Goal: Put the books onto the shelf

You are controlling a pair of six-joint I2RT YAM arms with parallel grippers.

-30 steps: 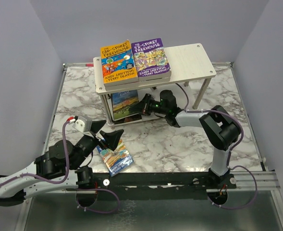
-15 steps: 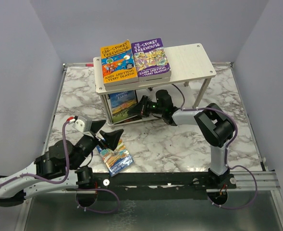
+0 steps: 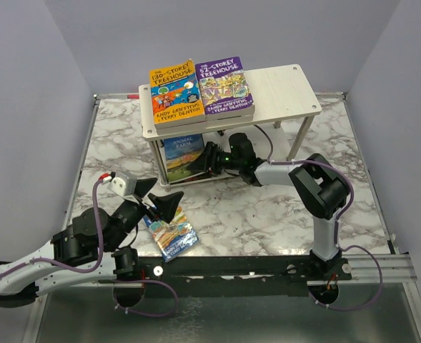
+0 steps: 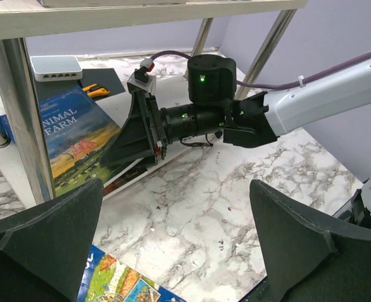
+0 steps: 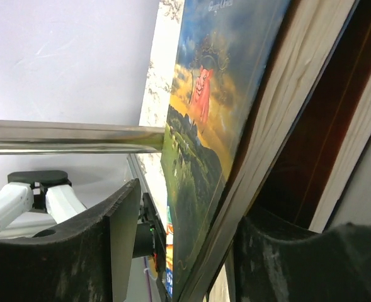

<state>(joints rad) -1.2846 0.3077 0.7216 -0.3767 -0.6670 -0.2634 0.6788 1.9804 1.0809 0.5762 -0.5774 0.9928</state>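
Right gripper (image 3: 204, 161) straddles the tilted Animal Farm book (image 3: 182, 150) on the lower tier of the shelf (image 3: 285, 89), with its jaws parted and not clamped. An orange Treehouse book (image 3: 173, 94) and a purple Treehouse book (image 3: 224, 86) lie on top. Left gripper (image 3: 159, 196) hangs spread wide above a blue paperback (image 3: 173, 237) on the table (image 3: 267, 207).

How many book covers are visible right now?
4: orange Treehouse and purple Treehouse on the shelf top, Animal Farm on its lower tier, blue book on the table near the arms. More may be stacked underneath.
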